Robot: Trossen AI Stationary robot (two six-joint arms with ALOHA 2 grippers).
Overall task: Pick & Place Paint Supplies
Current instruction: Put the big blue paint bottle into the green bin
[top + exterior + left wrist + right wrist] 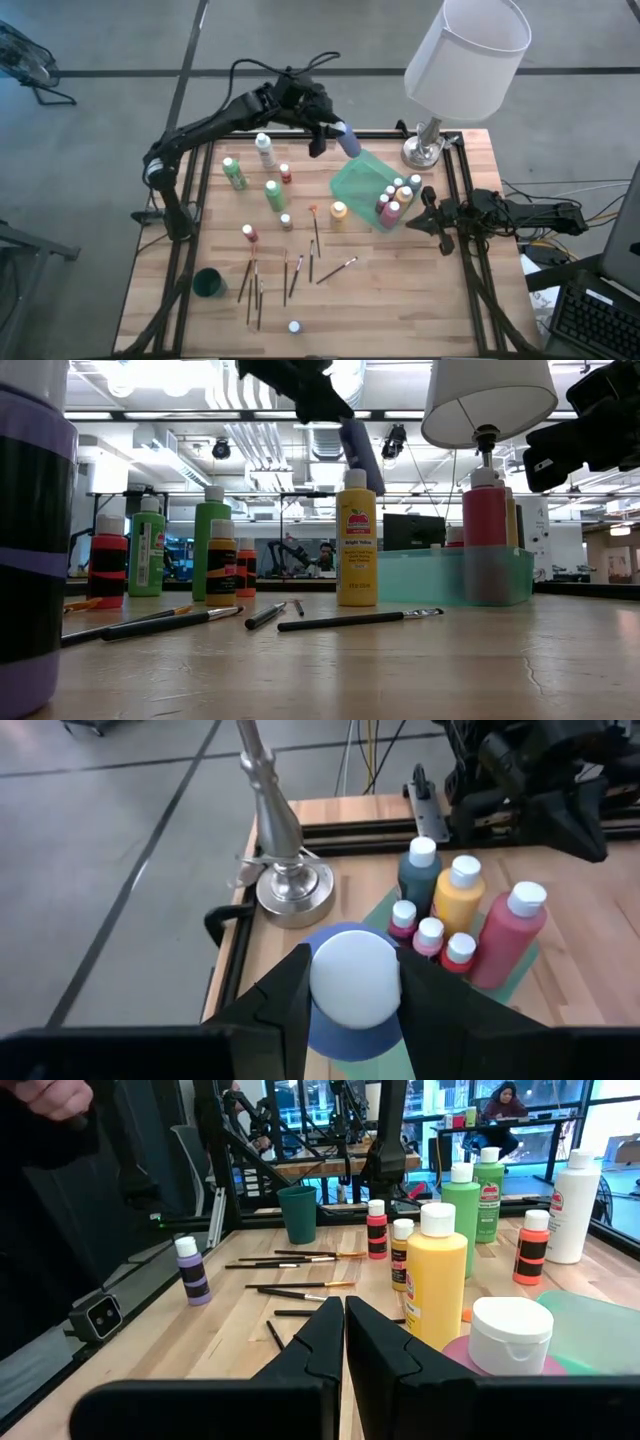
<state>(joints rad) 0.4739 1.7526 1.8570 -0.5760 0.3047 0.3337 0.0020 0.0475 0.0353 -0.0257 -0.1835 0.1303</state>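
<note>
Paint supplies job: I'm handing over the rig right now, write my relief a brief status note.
Left end effector: shut on a blue white-capped paint bottle, carried above the far edge of the translucent green tray.
Right end effector: shut, empty, waiting beside the tray's right end.
Done: six bottles stand in the tray, including a tall red bottle and a yellow one.
Left: the held bottle; bottles standing on the wooden table, among them a white bottle, two green bottles, a yellow bottle and a purple one; the black-handled brushes.
</note>
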